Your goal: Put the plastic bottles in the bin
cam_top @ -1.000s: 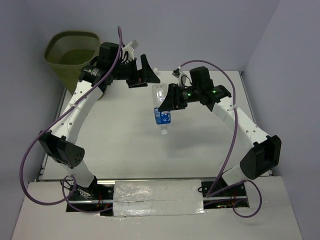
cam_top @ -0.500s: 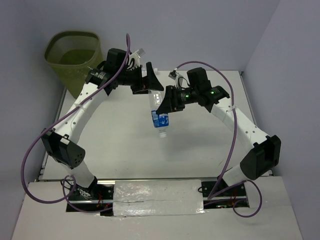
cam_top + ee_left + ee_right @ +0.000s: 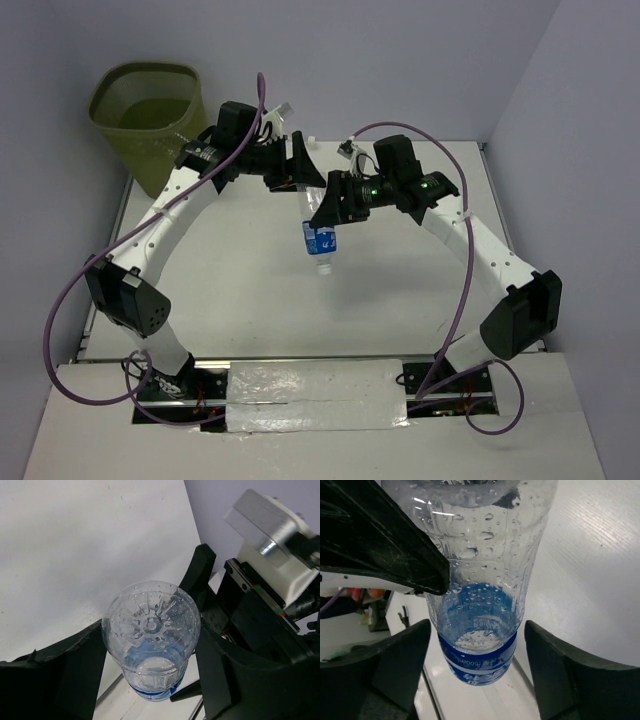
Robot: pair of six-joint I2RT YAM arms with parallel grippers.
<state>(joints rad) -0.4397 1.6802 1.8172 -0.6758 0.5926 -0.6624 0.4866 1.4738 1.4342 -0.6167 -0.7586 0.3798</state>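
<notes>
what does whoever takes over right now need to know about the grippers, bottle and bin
Left gripper: looks shut on the base of the bottle.
Right gripper: straddles the blue label; slim gaps show on both sides, so its grip is unclear.
Bottle: upside down in the air over the table, between both grippers.
Bin: beyond the table's far-left corner; its contents cannot be made out.
Done: bottle lifted, apparently mid-handover.
To do: carry it to the bin and drop it. One other bottle in view, at the table's back edge.

The bottle (image 3: 320,236) hangs over the table (image 3: 240,300) between left tool (image 3: 306,172) and right tool (image 3: 328,208), bin (image 3: 146,112) off its far-left corner.
</notes>
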